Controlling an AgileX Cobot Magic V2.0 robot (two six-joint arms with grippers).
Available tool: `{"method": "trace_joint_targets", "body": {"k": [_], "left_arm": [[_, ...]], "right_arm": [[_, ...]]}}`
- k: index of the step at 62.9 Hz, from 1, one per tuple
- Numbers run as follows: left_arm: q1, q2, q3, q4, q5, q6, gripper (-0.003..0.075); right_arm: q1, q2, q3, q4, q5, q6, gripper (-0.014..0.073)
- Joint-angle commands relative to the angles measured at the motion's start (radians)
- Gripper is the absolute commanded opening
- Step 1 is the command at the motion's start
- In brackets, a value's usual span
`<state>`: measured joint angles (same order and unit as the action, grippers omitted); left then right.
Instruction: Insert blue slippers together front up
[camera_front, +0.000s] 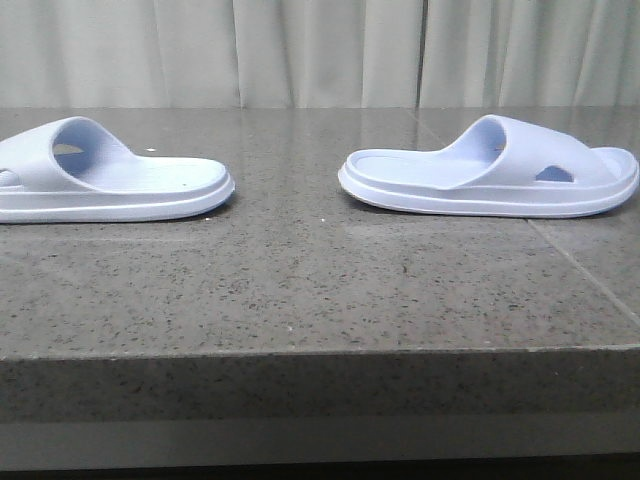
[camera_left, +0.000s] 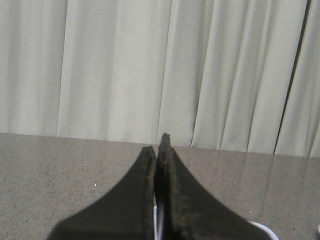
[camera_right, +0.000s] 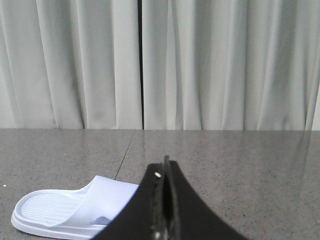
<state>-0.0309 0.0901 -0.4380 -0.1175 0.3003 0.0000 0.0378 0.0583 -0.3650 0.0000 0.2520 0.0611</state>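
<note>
Pale lavender-blue foam slide sandals lie well apart, soles down, on a speckled grey stone tabletop (camera_front: 320, 290).

Left slipper (camera_front: 110, 180) sits at the left edge of the front view, partly cut off, its open heel end pointing toward the middle; the right slipper (camera_front: 490, 170) lies at the right with its heel end also facing the middle and an oval cutout showing in its wide strap. Pleated white curtains (camera_front: 320, 50) hang behind the table. Neither arm appears in the front view. The left gripper (camera_left: 159, 147), seen from its wrist, has its dark fingers pressed together with nothing between them. The right gripper (camera_right: 164, 167) likewise is closed on nothing, with the right slipper (camera_right: 75, 210) lying near it on the stone.
</note>
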Motion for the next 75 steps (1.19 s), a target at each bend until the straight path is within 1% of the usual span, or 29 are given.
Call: {"method": "trace_joint_targets", "body": {"k": [1, 13, 24, 33, 44, 53, 57, 61, 62, 65, 66, 68, 70, 72, 75], "left_arm": [[-0.006, 0.09, -0.116, 0.01, 0.05, 0.0, -0.002], [-0.006, 0.255, -0.243, 0.01, 0.186, 0.0, -0.002], [-0.006, 0.341, -0.232, 0.01, 0.187, 0.0, -0.002], [-0.006, 0.387, -0.208, 0.01, 0.174, 0.0, -0.002], [-0.006, 0.429, -0.198, 0.012, 0.202, 0.0, -0.002], [-0.006, 0.445, -0.198, 0.045, 0.208, 0.0, -0.0015], [-0.006, 0.453, -0.198, 0.066, 0.224, 0.0, 0.003], [-0.006, 0.458, -0.198, 0.079, 0.245, 0.0, 0.0131], [-0.006, 0.461, -0.198, 0.082, 0.248, 0.0, 0.016], [-0.006, 0.466, -0.198, 0.081, 0.254, 0.0, 0.0287], [-0.006, 0.468, -0.198, 0.081, 0.254, 0.0, 0.0318], [-0.006, 0.468, -0.198, 0.081, 0.25, 0.0, 0.039], [-0.006, 0.468, -0.198, 0.081, 0.247, 0.0, 0.0435], [-0.006, 0.468, -0.198, 0.081, 0.245, 0.0, 0.0468], [-0.006, 0.468, -0.198, 0.079, 0.245, 0.0, 0.0495]], "right_arm": [[-0.006, 0.08, -0.106, -0.01, 0.027, -0.005, -0.0068], [-0.006, 0.228, -0.19, -0.01, 0.131, -0.005, -0.0068], [-0.006, 0.326, -0.188, -0.01, 0.199, -0.005, -0.0068], [-0.006, 0.377, -0.188, -0.01, 0.206, -0.005, -0.0068], [-0.006, 0.414, -0.188, -0.01, 0.228, -0.005, -0.0068], [-0.006, 0.424, -0.188, -0.01, 0.269, -0.005, -0.0064], [-0.006, 0.425, -0.188, -0.01, 0.299, -0.009, -0.0055], [-0.006, 0.425, -0.188, -0.01, 0.328, -0.009, 0.0], [-0.006, 0.425, -0.188, -0.01, 0.333, -0.009, 0.0029], [-0.006, 0.425, -0.188, -0.01, 0.346, -0.009, 0.0103], [-0.006, 0.425, -0.188, -0.01, 0.348, -0.009, 0.0132], [-0.006, 0.425, -0.188, -0.01, 0.35, -0.009, 0.0209], [-0.006, 0.425, -0.188, -0.01, 0.35, -0.009, 0.0288], [-0.006, 0.425, -0.188, -0.01, 0.35, -0.009, 0.0348], [-0.006, 0.425, -0.188, -0.01, 0.35, -0.009, 0.0433]]}}
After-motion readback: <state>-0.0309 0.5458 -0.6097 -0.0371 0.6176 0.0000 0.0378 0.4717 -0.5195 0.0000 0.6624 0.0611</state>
